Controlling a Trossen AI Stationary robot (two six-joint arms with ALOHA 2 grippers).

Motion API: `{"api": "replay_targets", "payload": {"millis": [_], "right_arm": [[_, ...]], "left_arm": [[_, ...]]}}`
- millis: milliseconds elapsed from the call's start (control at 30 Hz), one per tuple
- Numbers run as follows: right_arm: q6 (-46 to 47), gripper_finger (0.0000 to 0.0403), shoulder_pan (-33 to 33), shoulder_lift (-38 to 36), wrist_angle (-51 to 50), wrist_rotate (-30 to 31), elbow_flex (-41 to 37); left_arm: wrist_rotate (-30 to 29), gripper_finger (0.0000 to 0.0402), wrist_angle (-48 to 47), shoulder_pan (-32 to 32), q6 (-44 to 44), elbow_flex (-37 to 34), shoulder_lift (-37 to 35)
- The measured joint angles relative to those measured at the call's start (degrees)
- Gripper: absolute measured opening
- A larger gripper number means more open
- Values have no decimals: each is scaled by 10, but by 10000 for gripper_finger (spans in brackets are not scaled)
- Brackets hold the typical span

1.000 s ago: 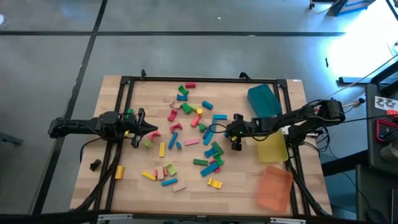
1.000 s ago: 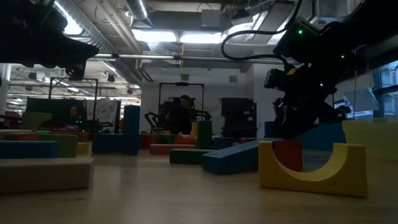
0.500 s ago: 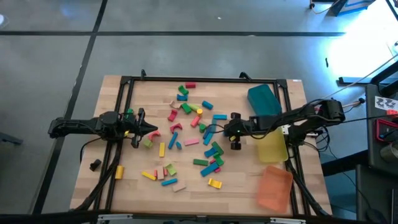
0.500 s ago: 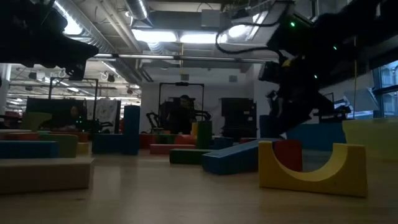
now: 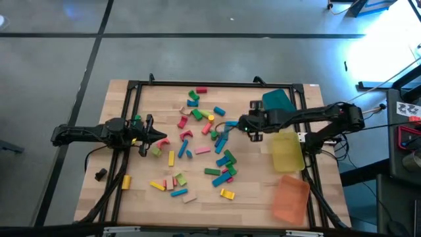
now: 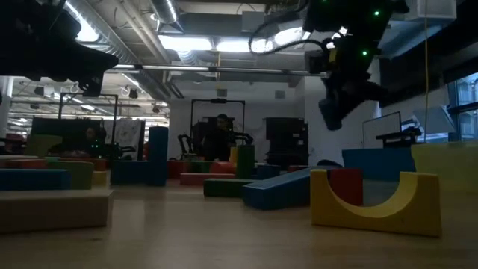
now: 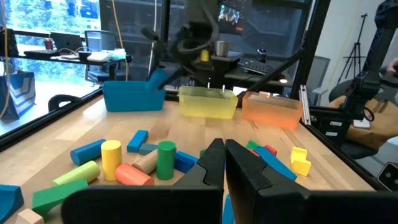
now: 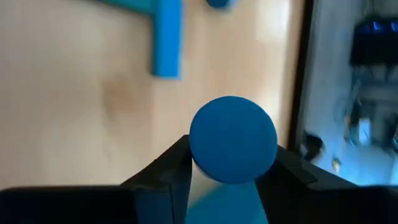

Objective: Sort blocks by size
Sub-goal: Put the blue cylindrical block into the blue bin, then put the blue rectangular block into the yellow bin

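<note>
**Right arm up w/ grip, left parked**

Right gripper [image 5: 252,124] raised off table, arm stretched in from right edge toward centre, wrist bent down; fingers [image 8: 168,171] clamped on blue block [image 8: 233,139]. Left gripper [image 5: 160,137] well above table at left-centre, arm level, fingers [image 7: 211,163] pressed together, nothing between.

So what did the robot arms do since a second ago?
The right gripper moved away from the block pile toward the teal tray and rose higher, its jaws gripping a blue round block. The left gripper stayed where it was, jaws shut. The scattered blocks and the other trays didn't move.
</note>
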Motion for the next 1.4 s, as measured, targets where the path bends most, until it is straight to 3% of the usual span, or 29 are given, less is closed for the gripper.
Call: {"api": "replay_targets", "payload": {"millis": [367, 700, 1033, 1400], "right_arm": [[-15, 153, -186, 0, -125, 13, 5], [-55, 156, -332, 0, -122, -85, 4], [-54, 163, -362, 0, -120, -113, 4], [-54, 163, -362, 0, -103, -126, 4]], "left_arm": [[0, 0, 0, 0, -4, 0, 0], [-1, 0, 9, 0, -4, -1, 0], [-9, 6, 61, 0, -10, -1, 0], [-45, 104, 167, 0, -45, -1, 4]]}}
